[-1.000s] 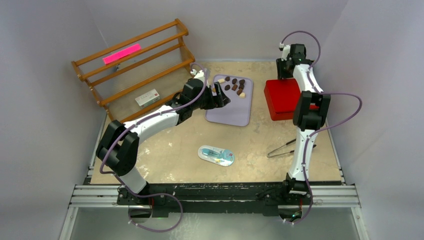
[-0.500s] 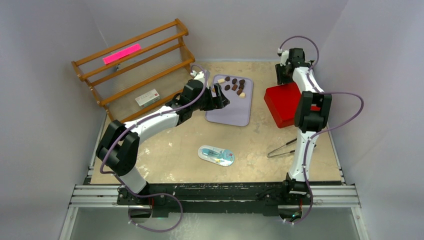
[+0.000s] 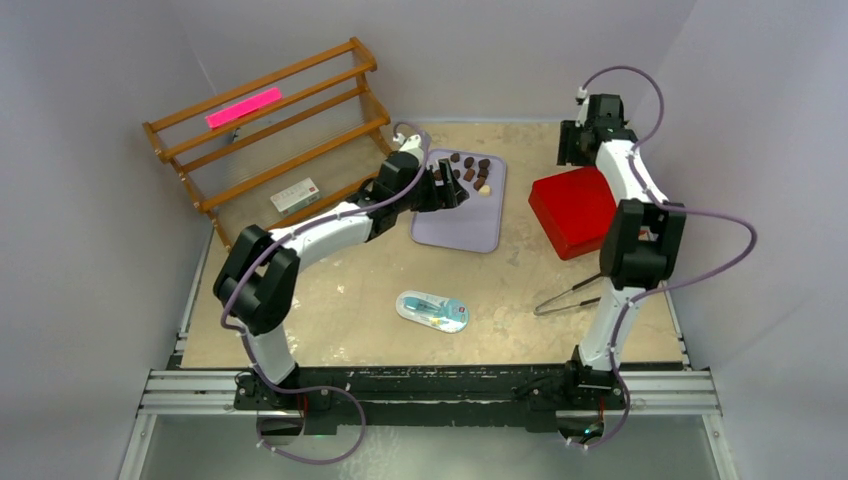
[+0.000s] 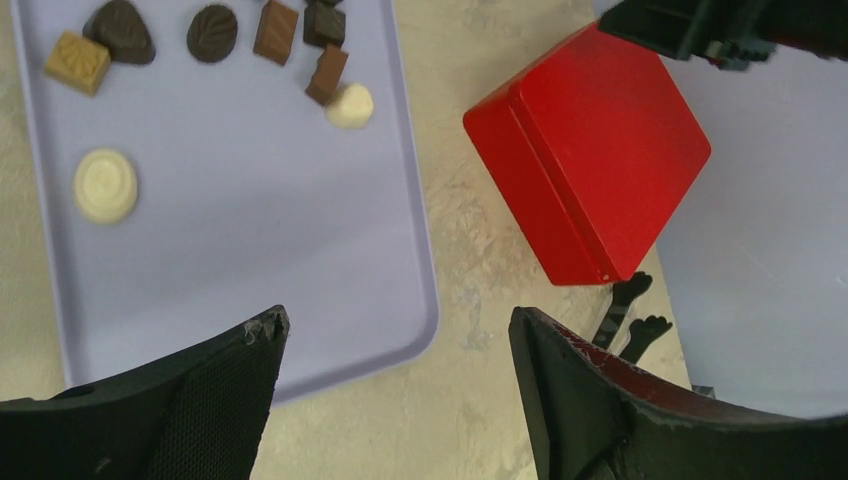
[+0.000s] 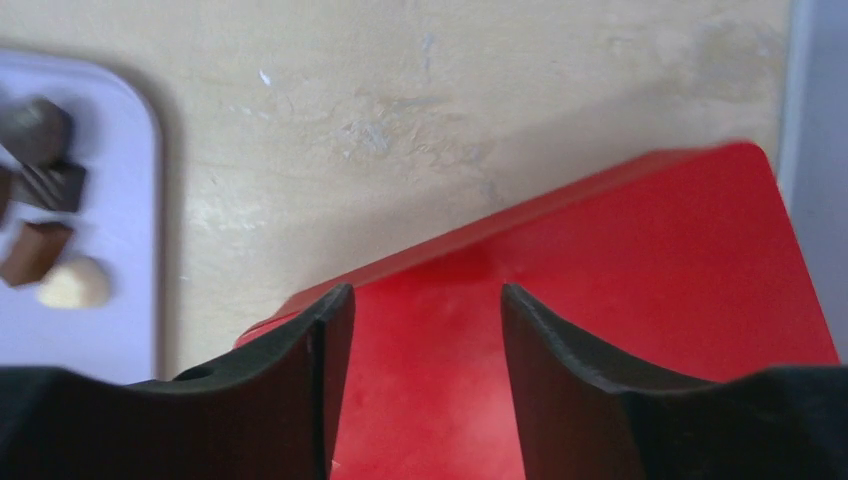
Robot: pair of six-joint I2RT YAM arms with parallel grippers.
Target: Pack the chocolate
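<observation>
Jaws on both arms stand open and empty: left jaws above the lilac tray (image 3: 470, 225), right jaws over the closed red box (image 3: 572, 210). Chocolate (image 3: 468, 172) clusters at the tray's far end. Best taken first is the pale round piece (image 4: 106, 185) lying apart from the rest, with a straight descent.

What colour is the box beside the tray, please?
The box is plain red, clearest in the left wrist view.

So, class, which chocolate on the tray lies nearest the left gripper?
The flat round cream disc: it sits alone, closer to the left gripper than the clustered others.
</observation>
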